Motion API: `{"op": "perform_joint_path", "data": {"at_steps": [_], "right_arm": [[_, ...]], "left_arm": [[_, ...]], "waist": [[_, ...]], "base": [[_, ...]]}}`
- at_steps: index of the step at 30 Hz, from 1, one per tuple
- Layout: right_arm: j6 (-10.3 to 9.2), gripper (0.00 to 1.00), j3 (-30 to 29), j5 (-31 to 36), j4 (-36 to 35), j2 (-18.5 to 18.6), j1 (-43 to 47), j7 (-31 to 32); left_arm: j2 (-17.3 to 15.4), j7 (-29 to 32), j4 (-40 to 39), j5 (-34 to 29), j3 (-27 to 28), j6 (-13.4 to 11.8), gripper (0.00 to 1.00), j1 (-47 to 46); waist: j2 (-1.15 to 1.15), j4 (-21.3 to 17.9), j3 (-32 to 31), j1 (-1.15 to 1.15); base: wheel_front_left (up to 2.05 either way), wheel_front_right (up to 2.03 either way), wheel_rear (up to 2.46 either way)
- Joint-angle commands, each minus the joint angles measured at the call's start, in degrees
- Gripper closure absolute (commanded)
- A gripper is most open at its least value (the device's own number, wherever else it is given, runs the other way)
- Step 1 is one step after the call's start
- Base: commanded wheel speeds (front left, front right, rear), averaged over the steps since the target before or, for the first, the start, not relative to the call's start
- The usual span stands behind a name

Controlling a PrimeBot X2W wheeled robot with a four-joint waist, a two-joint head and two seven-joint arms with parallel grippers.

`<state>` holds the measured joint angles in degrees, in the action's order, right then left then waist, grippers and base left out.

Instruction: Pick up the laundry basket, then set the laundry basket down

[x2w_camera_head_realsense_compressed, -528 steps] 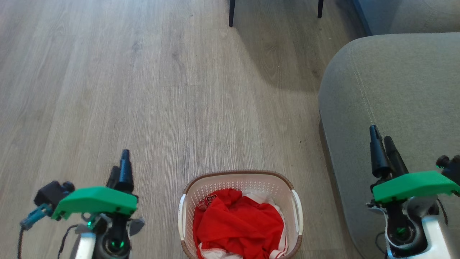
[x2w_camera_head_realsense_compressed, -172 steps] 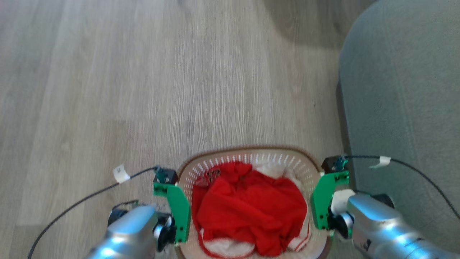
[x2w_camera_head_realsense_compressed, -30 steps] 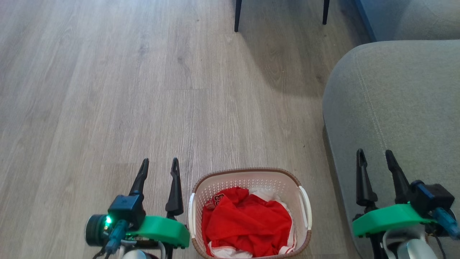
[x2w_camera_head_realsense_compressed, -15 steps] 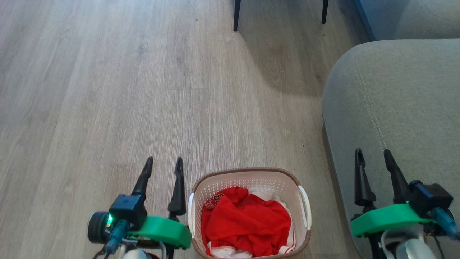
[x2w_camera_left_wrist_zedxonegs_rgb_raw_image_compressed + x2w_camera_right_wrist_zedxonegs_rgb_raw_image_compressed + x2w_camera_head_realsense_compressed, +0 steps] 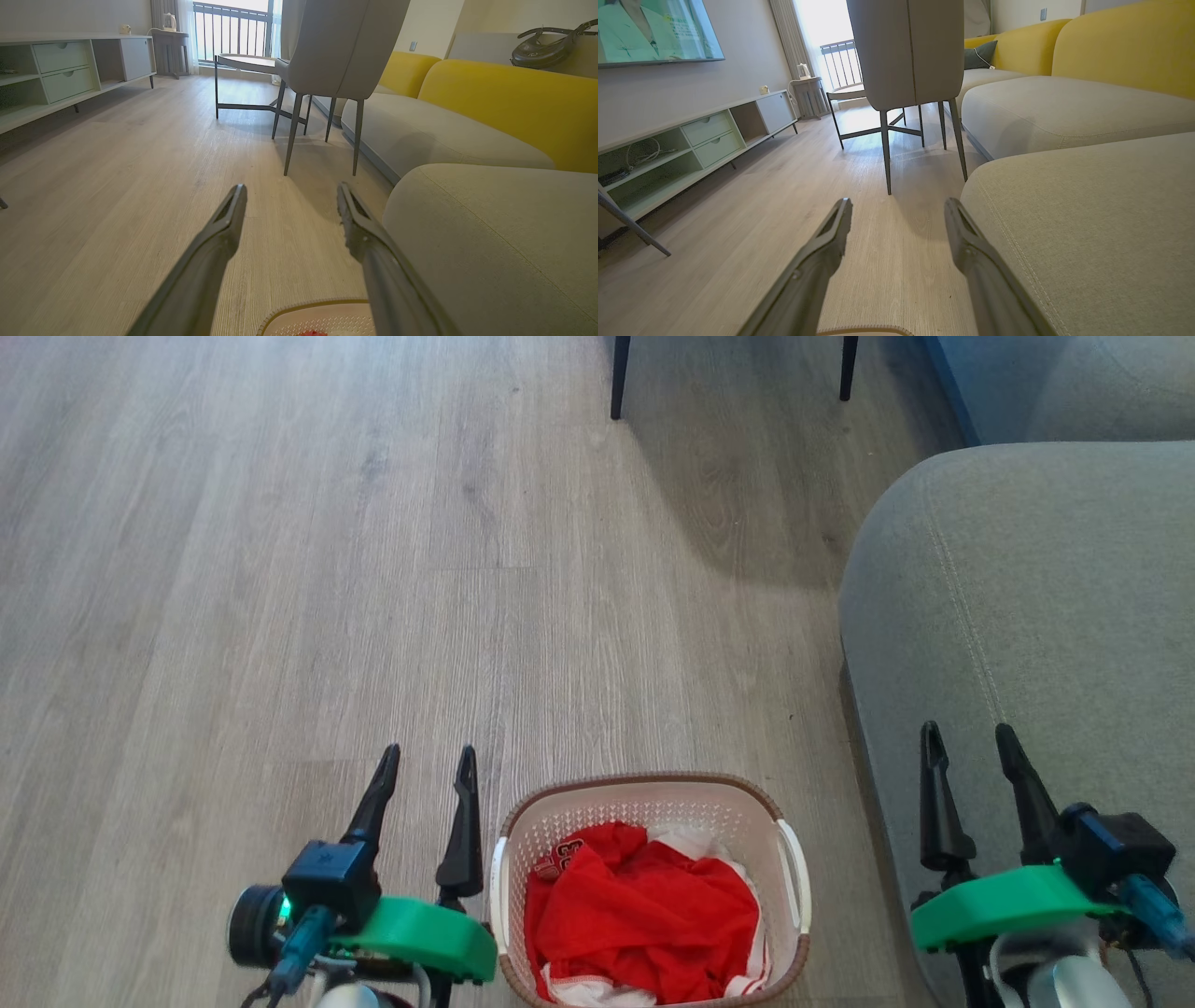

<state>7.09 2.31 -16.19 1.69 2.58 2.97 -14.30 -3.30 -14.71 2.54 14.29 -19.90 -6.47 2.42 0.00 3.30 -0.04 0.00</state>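
Fingers (image 5: pixel 463 821) of left gripper (image 5: pixel 428 753) and right gripper (image 5: pixel 966 728) are hanging apart beside the laundry basket (image 5: pixel 644 803), empty, guessing it's already set down.

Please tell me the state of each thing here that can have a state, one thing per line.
laundry basket: upright on the floor, not gripped, filled with clothes
red clothes: crumpled inside the laundry basket
left gripper: open, empty, beside the laundry basket
right gripper: open, empty
cabinet drawers: shut
television: switched on
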Motion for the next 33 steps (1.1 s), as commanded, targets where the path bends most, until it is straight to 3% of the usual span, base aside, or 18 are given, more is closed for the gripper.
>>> {"op": "perform_joint_path", "data": {"at_steps": [1, 23, 24, 33], "right_arm": [[0.40, 0.00, 1.41, -0.25, -2.01, 0.30, -1.12, -0.70], [0.40, 0.00, 1.96, -1.01, -1.58, 0.30, -1.39, -0.70], [0.00, 1.00, 0.55, -0.95, 0.22, -0.01, 0.00, 0.00], [0.01, 1.00, 0.66, -4.73, 3.62, 0.15, 0.14, 0.84]], "left_arm": [[0.42, -0.29, -2.17, 0.15, 1.92, 0.16, 0.00, -2.07], [0.42, -0.29, -2.67, 1.24, 1.67, 0.52, 0.00, -1.90], [0.00, 0.00, -0.52, 0.97, -0.02, 0.49, 1.00, 0.02], [-0.26, 0.70, 2.49, 4.86, 0.77, 0.87, 1.00, 0.65]], "waist": [[0.00, 0.01, -0.03, 0.00], [0.00, -0.78, 0.22, 0.00], [0.00, -0.78, 0.22, 0.00], [0.00, -0.94, 0.26, 0.00]], "base": [[0.00, 0.00, 0.00], [0.00, 0.00, 0.00], [0.00, 0.00, 0.00], [0.00, 0.00, 0.00]]}}
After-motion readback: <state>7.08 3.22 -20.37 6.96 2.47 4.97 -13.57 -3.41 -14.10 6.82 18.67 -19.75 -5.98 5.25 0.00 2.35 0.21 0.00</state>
